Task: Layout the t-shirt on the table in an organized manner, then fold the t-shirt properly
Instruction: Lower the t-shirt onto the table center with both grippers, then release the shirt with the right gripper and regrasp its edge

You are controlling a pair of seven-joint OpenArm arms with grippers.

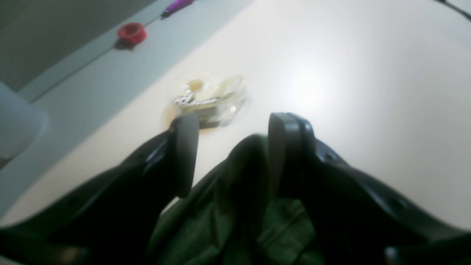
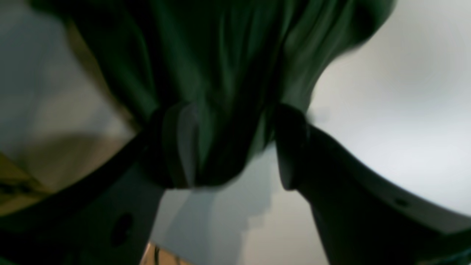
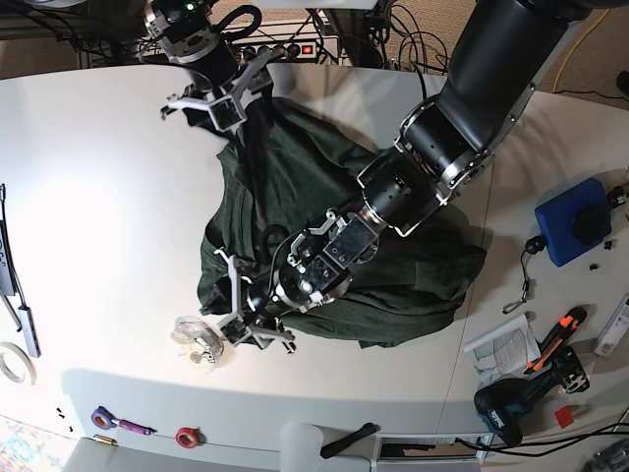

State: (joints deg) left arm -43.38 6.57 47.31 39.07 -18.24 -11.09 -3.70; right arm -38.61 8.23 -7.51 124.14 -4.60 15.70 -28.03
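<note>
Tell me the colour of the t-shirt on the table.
Dark green, plain with no visible print. The t-shirt shows best in the base view, heaped on the white table.

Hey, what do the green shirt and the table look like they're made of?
The t-shirt looks like thin, soft knit fabric, matte dark green: it bunches and drapes in folds. The table looks like smooth white laminate or painted board, slightly glossy: the left wrist view shows glare.

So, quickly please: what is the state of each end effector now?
Left end effector: open, jaws apart, nothing between them.
Right end effector: open, nothing between the jaws.
</note>
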